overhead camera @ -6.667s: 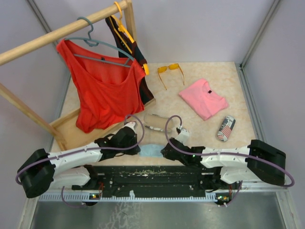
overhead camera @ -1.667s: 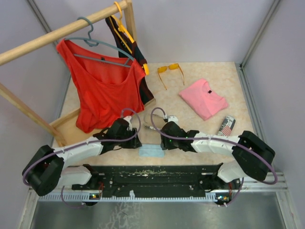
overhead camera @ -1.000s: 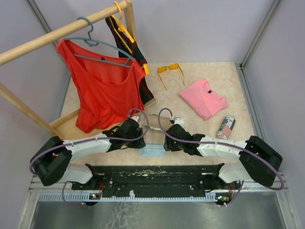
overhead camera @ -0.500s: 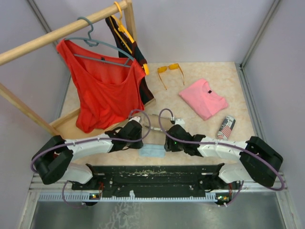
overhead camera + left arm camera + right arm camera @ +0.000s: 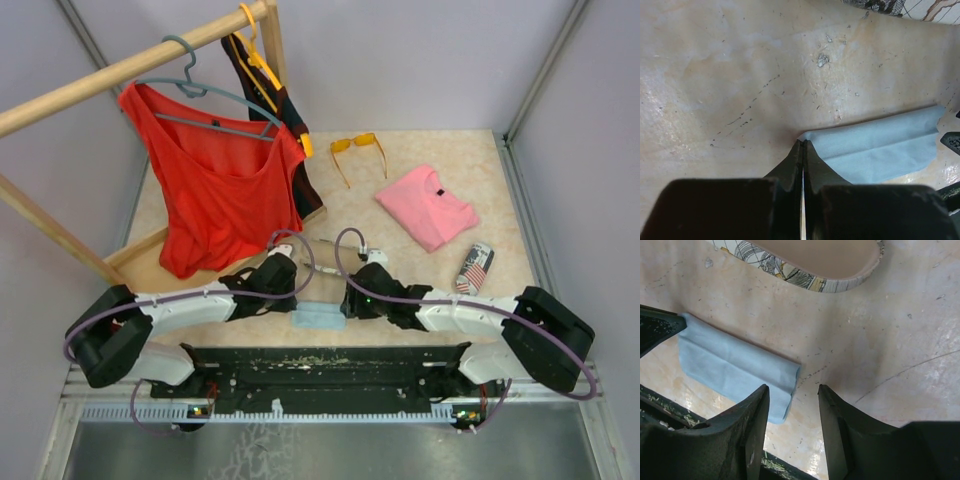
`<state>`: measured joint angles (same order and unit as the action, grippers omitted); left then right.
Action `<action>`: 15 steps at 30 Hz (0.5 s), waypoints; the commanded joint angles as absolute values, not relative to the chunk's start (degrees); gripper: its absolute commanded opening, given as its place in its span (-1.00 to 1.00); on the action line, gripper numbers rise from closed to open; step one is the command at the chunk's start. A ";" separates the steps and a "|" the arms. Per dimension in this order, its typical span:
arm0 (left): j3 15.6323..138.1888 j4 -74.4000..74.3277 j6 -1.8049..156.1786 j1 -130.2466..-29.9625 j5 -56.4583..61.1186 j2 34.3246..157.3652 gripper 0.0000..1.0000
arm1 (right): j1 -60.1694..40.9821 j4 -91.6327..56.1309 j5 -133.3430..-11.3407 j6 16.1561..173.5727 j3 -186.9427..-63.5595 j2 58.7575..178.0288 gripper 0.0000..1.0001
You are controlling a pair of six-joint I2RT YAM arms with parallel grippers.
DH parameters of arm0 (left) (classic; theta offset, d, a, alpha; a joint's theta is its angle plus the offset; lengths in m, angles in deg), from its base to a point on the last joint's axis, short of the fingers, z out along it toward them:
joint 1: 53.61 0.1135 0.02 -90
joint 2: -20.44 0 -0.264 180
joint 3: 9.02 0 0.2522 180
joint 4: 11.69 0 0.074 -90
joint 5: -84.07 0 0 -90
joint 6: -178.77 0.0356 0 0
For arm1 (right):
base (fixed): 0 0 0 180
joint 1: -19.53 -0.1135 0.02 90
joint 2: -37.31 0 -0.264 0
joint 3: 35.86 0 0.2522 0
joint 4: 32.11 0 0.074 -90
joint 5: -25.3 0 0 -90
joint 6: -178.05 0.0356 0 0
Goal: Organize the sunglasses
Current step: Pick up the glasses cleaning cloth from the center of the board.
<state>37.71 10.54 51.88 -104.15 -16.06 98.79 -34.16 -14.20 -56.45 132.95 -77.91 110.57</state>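
Above, the sunglasses (image 5: 358,150) lie far back, well apart from both arms at the cloth (image 5: 320,317). Left wrist: the left gripper (image 5: 801,145) is pressed together at the cloth's corner, likely to lift it. Right wrist: the right gripper (image 5: 792,390) stands spread astride the other end.

Your L arm has reached further in toward the table's middle vs approx 7 s back. Its wrist sits a bit further out and more to its right. L gripper (image 5: 802,143) was part open a sec ago. Now the jaws are pressed together, with the tips right at the L-end corner of the blue cloth (image 5: 875,155); can't tell if any fabric's caught.

Your R gripper (image 5: 793,388) swung out toward the patterned case (image 5: 805,260) approx 2 s back. It has since come back nearer you, to the cloth's R end.
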 commanded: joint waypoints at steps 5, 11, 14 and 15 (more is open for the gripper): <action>34.71 15.91 51.51 -104.49 -15.97 99.01 -1.00 | -32.83 -22.82 -59.23 135.22 -76.92 110.85 -0.08; 34.41 15.90 51.46 -104.52 -15.69 98.76 -1.00 | -32.59 -22.67 -60.47 136.48 -77.16 113.51 -0.18; 34.47 15.95 51.36 -104.57 -15.77 98.43 -1.00 | -32.60 -21.48 -60.55 137.45 -77.41 113.86 -0.21; 34.45 15.89 51.40 -104.65 -15.77 98.40 -1.00 | -32.59 -21.17 -60.40 137.83 -77.39 113.86 -0.21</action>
<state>36.77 10.01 51.23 -104.15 -16.00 97.87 -32.78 -20.87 -59.88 136.15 -76.51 112.90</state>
